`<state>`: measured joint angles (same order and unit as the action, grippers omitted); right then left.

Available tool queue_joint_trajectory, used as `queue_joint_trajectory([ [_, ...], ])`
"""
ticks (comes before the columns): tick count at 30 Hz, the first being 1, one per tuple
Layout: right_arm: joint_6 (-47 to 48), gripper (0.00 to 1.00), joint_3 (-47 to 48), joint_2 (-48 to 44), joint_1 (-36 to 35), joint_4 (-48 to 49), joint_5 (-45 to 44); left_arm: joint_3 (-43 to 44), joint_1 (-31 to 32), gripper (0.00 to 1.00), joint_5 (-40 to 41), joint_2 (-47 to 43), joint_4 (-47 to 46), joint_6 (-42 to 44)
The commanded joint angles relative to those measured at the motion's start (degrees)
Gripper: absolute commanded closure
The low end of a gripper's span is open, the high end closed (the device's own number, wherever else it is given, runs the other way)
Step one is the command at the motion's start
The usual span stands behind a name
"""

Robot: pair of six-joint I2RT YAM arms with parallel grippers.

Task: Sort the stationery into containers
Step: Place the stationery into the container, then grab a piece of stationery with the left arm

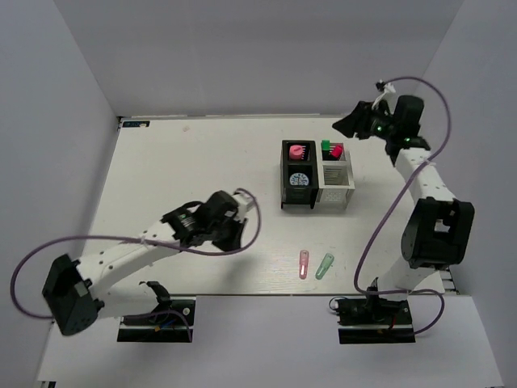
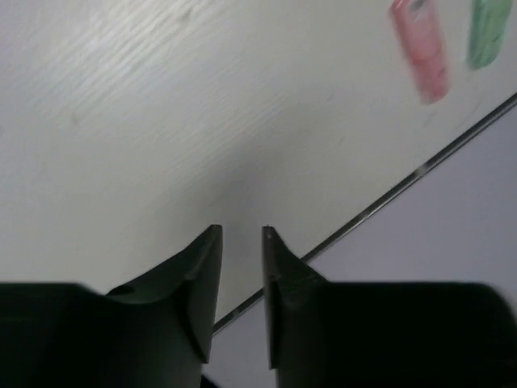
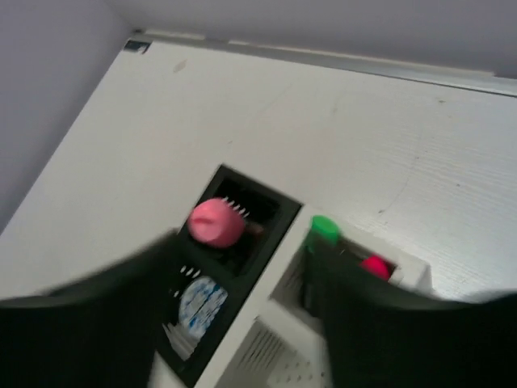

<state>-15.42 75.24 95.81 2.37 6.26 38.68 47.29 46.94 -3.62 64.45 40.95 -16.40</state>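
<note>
The containers (image 1: 317, 194) stand right of centre, a joined block of two black and two white mesh compartments. The far black one holds a pink piece (image 1: 297, 151), the near black one the blue-white tape roll (image 1: 300, 179). Green (image 1: 325, 145) and pink (image 1: 337, 149) marker caps stick out of the far white one. A pink capsule (image 1: 304, 263) and a green capsule (image 1: 325, 266) lie side by side near the front edge. My left gripper (image 1: 232, 240) hovers left of them, shut, with only a narrow slit and nothing held (image 2: 242, 233). My right gripper (image 1: 343, 125) hangs open behind the containers (image 3: 242, 250).
The table's near edge (image 2: 388, 198) runs just past my left fingertips. White walls close the table at the back and both sides. The near white compartment (image 1: 335, 174) holds nothing that I can see. The right wrist view is blurred by motion.
</note>
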Motion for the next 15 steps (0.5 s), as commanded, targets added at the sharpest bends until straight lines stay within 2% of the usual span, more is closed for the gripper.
queue_joint_trajectory([
  [1,13.55,0.10,9.02,-5.02,2.54,-33.65,14.20,10.96,11.63,0.59,11.76,10.90,-3.33,-4.33],
  [3,32.22,0.10,12.02,-3.53,3.16,-58.79,11.10,16.33,14.05,0.35,14.15,15.77,-2.46,-9.33],
  [4,36.99,0.10,11.68,-3.70,2.99,-62.30,9.16,18.17,15.80,0.28,18.34,20.41,-2.02,-12.65],
  [5,37.13,0.11,5.94,-9.44,3.08,-58.42,2.96,23.41,17.47,0.20,19.17,24.98,-1.67,-13.73],
  [6,36.78,0.53,2.05,-12.55,2.99,-54.73,-5.63,25.38,18.79,0.17,20.39,26.85,0.34,-18.09],
  [7,35.91,1.00,-6.86,-19.10,2.99,-51.12,-10.33,27.57,19.41,0.17,23.71,31.05,1.14,-18.83],
  [8,34.77,1.00,-10.95,-21.87,2.99,-39.60,-20.64,32.55,21.07,0.17,24.53,34.57,1.67,-19.54],
  [9,34.32,1.00,-18.30,-28.16,3.16,-38.18,-22.31,34.26,21.61,0.17,26.62,37.48,2.90,-23.20],
  [11,33.18,1.00,-19.60,-30.15,3.25,-40.77,-23.90,38.22,21.79,0.24,27.08,40.39,3.26,-25.33],
  [12,32.65,0.91,-20.13,-31.37,3.34,-42.02,-23.48,40.67,22.05,0.26,27.69,44.06,3.70,-27.87],
  [13,32.65,0.41,-20.05,-32.00,3.52,-43.51,-22.77,43.48,22.06,0.28,27.79,45.32,5.44,-29.72],
  [14,32.47,0.38,-20.22,-32.35,3.60,-44.92,-21.72,44.55,22.14,0.32,27.70,46.46,6.07,-31.91],
  [15,32.12,0.41,-21.44,-33.57,3.69,-44.93,-20.58,47.52,21.88,0.35,27.35,49.52,6.16,-33.33],
])
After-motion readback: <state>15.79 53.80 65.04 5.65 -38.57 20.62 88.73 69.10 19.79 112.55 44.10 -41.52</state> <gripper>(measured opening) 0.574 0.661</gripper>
